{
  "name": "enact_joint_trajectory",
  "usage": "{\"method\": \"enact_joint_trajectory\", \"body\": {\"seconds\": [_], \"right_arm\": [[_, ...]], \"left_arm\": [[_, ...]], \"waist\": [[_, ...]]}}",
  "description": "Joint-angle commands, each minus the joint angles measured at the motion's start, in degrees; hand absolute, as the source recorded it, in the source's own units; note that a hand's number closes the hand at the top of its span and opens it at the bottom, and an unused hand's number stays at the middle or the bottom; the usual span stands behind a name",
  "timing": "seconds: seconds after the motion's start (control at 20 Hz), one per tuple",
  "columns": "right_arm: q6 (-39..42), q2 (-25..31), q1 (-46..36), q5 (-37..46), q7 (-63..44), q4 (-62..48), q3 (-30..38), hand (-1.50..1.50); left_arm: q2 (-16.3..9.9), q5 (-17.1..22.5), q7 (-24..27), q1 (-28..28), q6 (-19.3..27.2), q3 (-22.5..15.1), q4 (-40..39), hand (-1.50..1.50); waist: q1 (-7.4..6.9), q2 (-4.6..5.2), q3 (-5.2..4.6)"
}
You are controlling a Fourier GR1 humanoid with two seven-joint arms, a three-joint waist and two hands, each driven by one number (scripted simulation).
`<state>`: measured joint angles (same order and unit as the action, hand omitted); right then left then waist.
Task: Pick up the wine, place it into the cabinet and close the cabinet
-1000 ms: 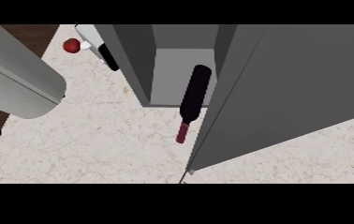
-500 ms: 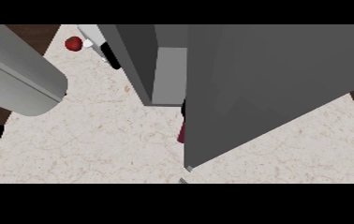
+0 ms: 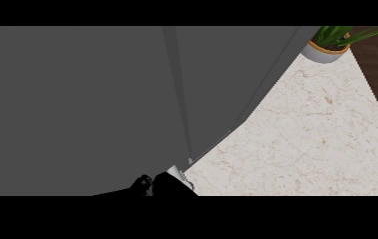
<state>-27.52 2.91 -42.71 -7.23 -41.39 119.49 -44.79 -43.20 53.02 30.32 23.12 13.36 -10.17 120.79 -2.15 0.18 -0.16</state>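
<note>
Grey cabinet (image 3: 111, 108) fills view, black hand (image 3: 159, 185) below

cabinet (image 3: 111, 108) left, counter (image 3: 295, 133) right, plant (image 3: 332, 43) behind

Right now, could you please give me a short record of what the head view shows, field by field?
view: mostly filled by grey cabinet panels
wine: not visible
counter: pale marble counter shows at the right
plant: potted plant at the top right corner, on the counter
robot hand: one black robot hand at the lower edge, against the cabinet; which side cannot be told
fingers: open or curled cannot be told
cabinet state: whether shut cannot be told
</note>
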Motion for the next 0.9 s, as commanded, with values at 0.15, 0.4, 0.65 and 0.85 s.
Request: {"method": "enact_joint_trajectory", "body": {"seconds": [0.15, 0.4, 0.65, 0.85], "right_arm": [[-1.0, -2.8, -19.6, -8.4, 4.5, -20.4, 10.7, 1.50], [5.9, -1.5, -23.8, -4.9, 10.9, -31.3, 14.9, 1.50], [6.3, -2.9, -26.9, -4.6, 15.0, -42.0, 17.9, 1.50], [13.1, -2.6, -26.6, -5.9, 20.7, -50.1, 23.4, 1.50]], "left_arm": [[2.4, -2.5, -1.6, -1.8, 4.1, -0.8, 1.9, -1.50], [2.0, -1.9, -2.1, -0.8, -0.4, 1.1, -2.0, -1.50], [4.9, -4.0, -1.2, -0.9, -0.5, 1.0, -2.8, -1.50], [4.2, -3.6, -5.4, -2.7, 1.9, 2.3, 1.1, -1.50]], "waist": [[-0.21, 0.11, 0.08], [0.63, 0.12, 0.09], [0.59, -0.02, 0.10], [0.79, 0.12, 0.15]]}}
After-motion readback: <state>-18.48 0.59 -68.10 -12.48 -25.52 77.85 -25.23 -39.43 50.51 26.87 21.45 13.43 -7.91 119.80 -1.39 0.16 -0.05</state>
